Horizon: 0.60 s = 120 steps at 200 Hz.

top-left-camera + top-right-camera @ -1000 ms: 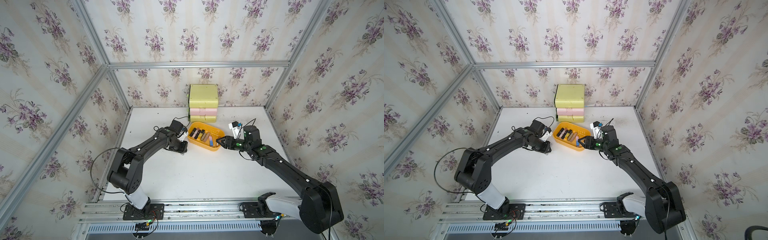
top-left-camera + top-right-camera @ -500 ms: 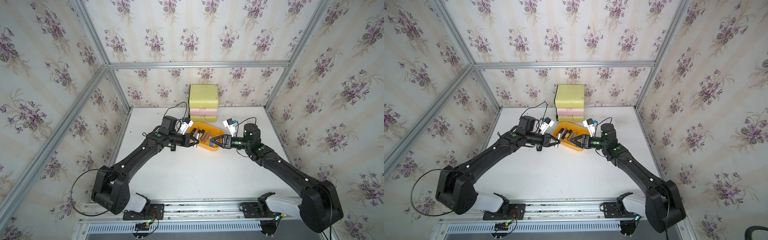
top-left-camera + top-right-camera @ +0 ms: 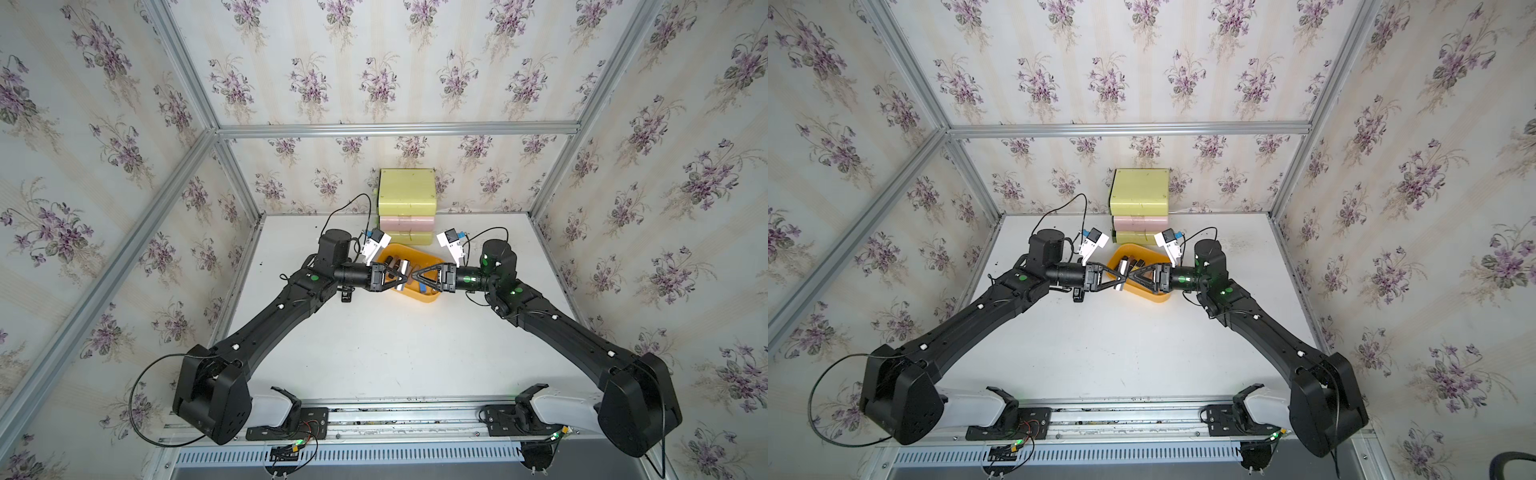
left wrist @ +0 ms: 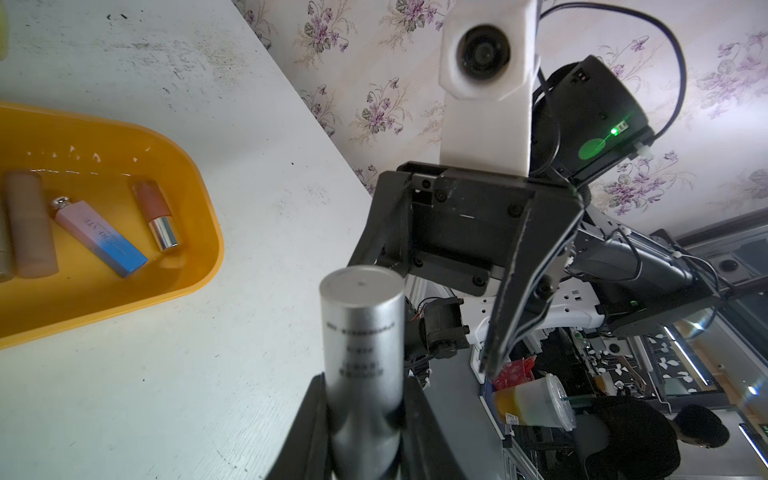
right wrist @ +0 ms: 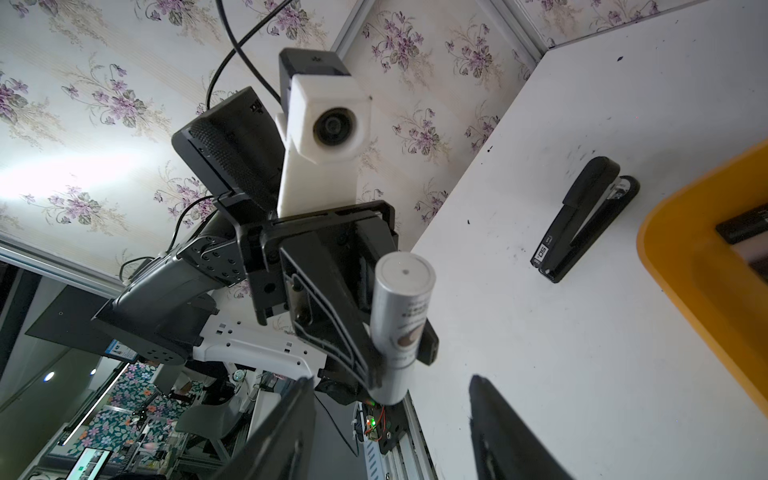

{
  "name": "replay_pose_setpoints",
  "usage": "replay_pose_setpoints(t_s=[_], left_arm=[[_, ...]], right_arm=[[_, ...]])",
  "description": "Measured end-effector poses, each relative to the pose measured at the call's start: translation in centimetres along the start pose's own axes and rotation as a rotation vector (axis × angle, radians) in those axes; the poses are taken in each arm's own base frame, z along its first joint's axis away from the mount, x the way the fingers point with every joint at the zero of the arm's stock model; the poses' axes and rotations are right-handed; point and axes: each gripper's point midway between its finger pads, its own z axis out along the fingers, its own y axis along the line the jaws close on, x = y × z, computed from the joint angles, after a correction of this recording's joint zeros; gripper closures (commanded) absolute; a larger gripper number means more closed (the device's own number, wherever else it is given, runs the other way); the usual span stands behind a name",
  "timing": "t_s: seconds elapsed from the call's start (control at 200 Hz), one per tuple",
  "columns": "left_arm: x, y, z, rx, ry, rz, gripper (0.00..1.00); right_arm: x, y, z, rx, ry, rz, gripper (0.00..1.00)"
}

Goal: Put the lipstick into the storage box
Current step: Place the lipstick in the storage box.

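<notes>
Your left fingers (image 4: 424, 432) are clenched on the silver lipstick (image 4: 363, 332), holding it off the tabletop (image 3: 395, 340) at the near edge of the storage box (image 3: 428, 296). Your right fingers (image 5: 498, 436) are spread apart and empty, facing the tube's free end; I cannot tell whether they touch it. Several other lipsticks (image 4: 99, 239) already lie in the box. This one is not yet in: it needs lowering and letting go.

A stacked drawer unit (image 3: 406, 205), yellow over pink over yellow, is standing against the back wall on the white table (image 3: 395, 345). A black stapler (image 5: 582, 220) is lying flat on the tabletop. Beyond the table's edge, what looks like a lidded drink cup (image 4: 534, 401) is sitting, blurred.
</notes>
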Motion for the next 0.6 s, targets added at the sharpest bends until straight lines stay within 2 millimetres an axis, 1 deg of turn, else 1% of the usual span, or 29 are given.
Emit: replay_pose_setpoints(t_s=[0.19,0.47,0.599], left_arm=[[0.2,-0.8,0.3,0.021,0.009,0.009,0.83],[0.3,-1.8,0.7,0.042,0.016,0.028,0.83],[0.4,-2.1,0.7,0.047,0.018,0.031,0.83]], right_arm=[[-0.7,0.8,0.2,-0.017,-0.012,-0.022,0.38],[-1.5,0.5,0.5,-0.004,-0.028,-0.011,0.39],[-1.9,0.5,0.8,-0.007,-0.035,-0.014,0.42]])
